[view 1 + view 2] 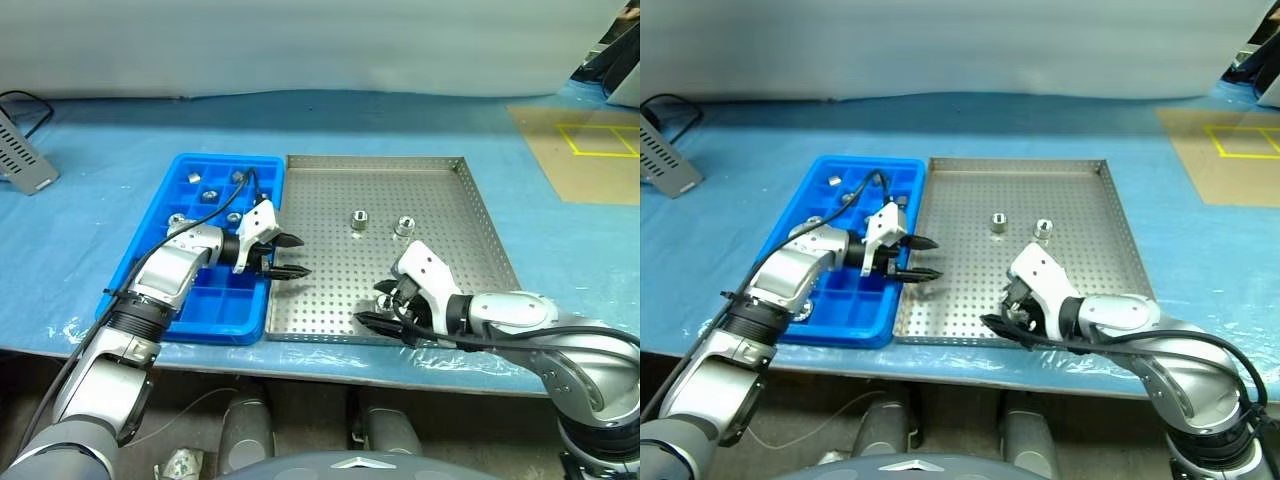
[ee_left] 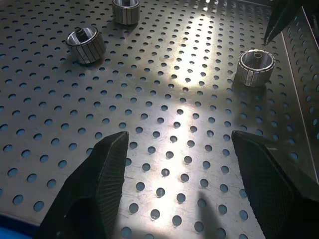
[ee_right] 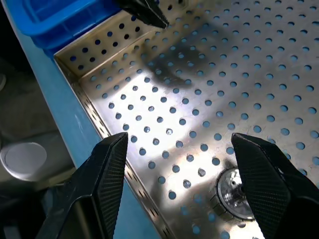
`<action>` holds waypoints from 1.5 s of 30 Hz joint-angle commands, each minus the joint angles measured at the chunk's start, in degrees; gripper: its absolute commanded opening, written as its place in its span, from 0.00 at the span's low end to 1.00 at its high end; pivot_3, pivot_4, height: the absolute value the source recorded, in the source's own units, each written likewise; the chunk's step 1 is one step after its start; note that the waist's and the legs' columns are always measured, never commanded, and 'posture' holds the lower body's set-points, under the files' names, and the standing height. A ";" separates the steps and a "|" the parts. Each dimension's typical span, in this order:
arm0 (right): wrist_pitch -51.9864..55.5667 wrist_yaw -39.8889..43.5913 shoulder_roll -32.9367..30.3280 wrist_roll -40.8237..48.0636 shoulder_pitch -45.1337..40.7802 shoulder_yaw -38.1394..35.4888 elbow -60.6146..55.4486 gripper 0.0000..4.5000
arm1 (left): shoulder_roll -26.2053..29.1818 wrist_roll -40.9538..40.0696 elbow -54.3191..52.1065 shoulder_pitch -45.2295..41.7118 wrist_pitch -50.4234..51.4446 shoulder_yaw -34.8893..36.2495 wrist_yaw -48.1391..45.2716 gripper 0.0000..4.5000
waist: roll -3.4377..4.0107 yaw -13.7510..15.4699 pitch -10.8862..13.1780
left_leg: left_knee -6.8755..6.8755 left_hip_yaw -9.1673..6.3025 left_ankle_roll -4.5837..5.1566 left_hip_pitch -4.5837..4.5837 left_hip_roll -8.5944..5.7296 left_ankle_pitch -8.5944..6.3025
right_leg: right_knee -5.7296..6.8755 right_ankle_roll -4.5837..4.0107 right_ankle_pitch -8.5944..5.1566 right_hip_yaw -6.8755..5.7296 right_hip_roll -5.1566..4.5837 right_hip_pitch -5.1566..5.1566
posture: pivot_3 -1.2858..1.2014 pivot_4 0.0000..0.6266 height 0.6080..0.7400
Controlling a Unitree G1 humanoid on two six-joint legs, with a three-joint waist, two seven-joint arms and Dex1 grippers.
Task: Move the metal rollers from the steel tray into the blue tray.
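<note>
Right end effector [image 3: 174, 164] stands wide and empty over the steel tray [image 1: 470, 215], a metal roller [image 3: 233, 193] just beside its fingertip; it should centre both fingers around that roller before closing, while the left end effector [image 1: 290, 256], also wide and empty, hangs near the blue tray [image 1: 190, 170].

From my head cameras, my left arm covers the near half of the blue tray [image 1: 150, 240], so I cannot count the metal rollers [image 1: 193, 176] in it. My right gripper [image 1: 1002, 312] hides part of the roller at the steel tray [image 1: 480, 215]'s six o'clock rim. A grey object [image 1: 22, 152] at nine o'clock is cut off.
</note>
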 commanded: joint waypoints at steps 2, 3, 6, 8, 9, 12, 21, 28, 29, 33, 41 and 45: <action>-9.39 7.12 -9.96 -1.18 1.43 -3.24 9.06 0.77 | -0.16 0.30 -0.19 -0.52 -0.55 0.77 -0.36 0.78 | -0.01 0.35 0.00 | 0.01 0.00 0.03 -0.04 -0.01 -0.02 | -0.08 0.00 0.00 0.04 -0.07 0.05 | 0.43 0.24 1.00; -10.61 7.64 -10.88 -1.10 1.94 -3.14 9.76 0.77 | -0.13 0.32 -0.26 -0.50 -0.50 0.81 -0.42 0.78 | -0.01 0.35 0.00 | 0.03 0.00 0.08 -0.04 -0.01 -0.05 | -0.15 0.03 0.02 0.07 -0.10 0.08 | 0.43 0.24 1.00; -15.14 7.91 -13.69 -3.24 5.10 -3.25 12.53 0.77 | 0.07 0.47 -0.48 -0.47 -0.30 0.82 -0.54 0.78 | 0.00 0.21 0.00 | 0.01 0.01 0.12 -0.03 -0.03 -0.07 | -0.21 0.05 0.03 0.07 -0.03 0.09 | 0.43 0.24 1.00; -15.45 8.16 -13.14 -1.81 5.99 -5.38 13.22 0.77 | 0.30 0.61 -0.68 -0.44 -0.20 0.80 -0.72 0.78 | 0.02 0.11 -0.01 | -0.12 0.01 0.12 -0.01 -0.01 -0.07 | -0.24 0.04 0.03 0.02 0.01 0.06 | 0.43 0.24 1.00; -15.14 8.32 -12.99 -0.90 6.09 -6.16 12.87 0.77 | 0.43 0.58 -0.81 -0.46 -0.10 0.86 -0.86 0.78 | 0.04 0.09 -0.02 | -0.14 0.01 0.14 -0.03 -0.02 -0.08 | -0.24 0.04 0.03 0.02 0.01 0.04 | 0.43 0.24 1.00; -13.48 8.49 -12.75 1.82 4.77 -7.39 10.88 0.77 | 0.59 0.45 -0.66 -0.92 0.25 1.08 -1.10 0.78 | 0.04 0.01 -0.02 | -0.13 0.02 0.20 -0.03 -0.03 -0.12 | -0.26 0.03 0.03 0.03 0.00 0.04 | 0.43 0.24 1.00; -21.10 8.60 -4.56 4.36 -3.59 -14.43 28.73 0.77 | -0.04 0.75 -0.81 -0.63 -0.03 0.90 -0.55 0.78 | 0.03 -0.04 -0.06 | -0.10 0.02 0.20 -0.02 -0.03 -0.11 | -0.24 0.02 0.04 0.03 -0.01 0.05 | 0.43 0.24 1.00; -50.06 11.89 -2.88 -10.12 -0.07 -8.69 44.48 0.77 | -0.79 1.20 0.42 -0.57 -0.98 1.16 -0.13 0.78 | 0.10 -0.22 -0.09 | -0.03 0.05 0.30 -0.12 -0.04 -0.18 | -0.54 0.01 0.05 -0.10 -0.07 0.24 | 0.43 0.24 1.00; -55.93 9.07 -2.01 -14.06 -0.04 -8.12 46.81 0.77 | -0.80 1.24 0.31 -0.33 -1.06 1.21 -0.11 0.78 | 0.12 -0.39 -0.11 | -0.05 0.05 0.30 -0.10 -0.01 -0.18 | -0.54 0.01 0.05 -0.10 -0.02 0.22 | 0.43 0.24 1.00; -62.57 5.48 1.93 -13.89 -1.75 -12.45 51.91 0.77 | -0.31 1.13 -0.60 0.57 -0.79 1.61 -0.11 0.78 | 0.16 -0.37 -0.12 | -0.08 0.06 0.29 -0.09 -0.01 -0.17 | -0.47 0.01 0.05 -0.11 -0.01 0.16 | 0.44 0.24 1.00; -55.59 7.33 3.85 -4.50 -5.66 -17.00 51.83 0.77 | -0.77 1.44 -0.35 0.18 -0.62 1.39 0.32 0.78 | 0.18 -0.38 -0.13 | 0.01 0.06 0.51 -0.07 -0.01 -0.30 | -0.47 0.00 0.06 -0.10 -0.03 0.26 | 0.43 0.24 1.00; -38.79 3.77 7.49 13.87 -10.19 -24.73 49.56 0.77 | -1.14 1.48 -0.20 -0.04 -0.63 1.32 0.45 0.78 | 0.19 -0.34 -0.14 | 0.03 0.06 0.51 -0.05 -0.01 -0.30 | -0.46 -0.01 0.06 -0.10 -0.04 0.27 | 0.43 0.24 1.00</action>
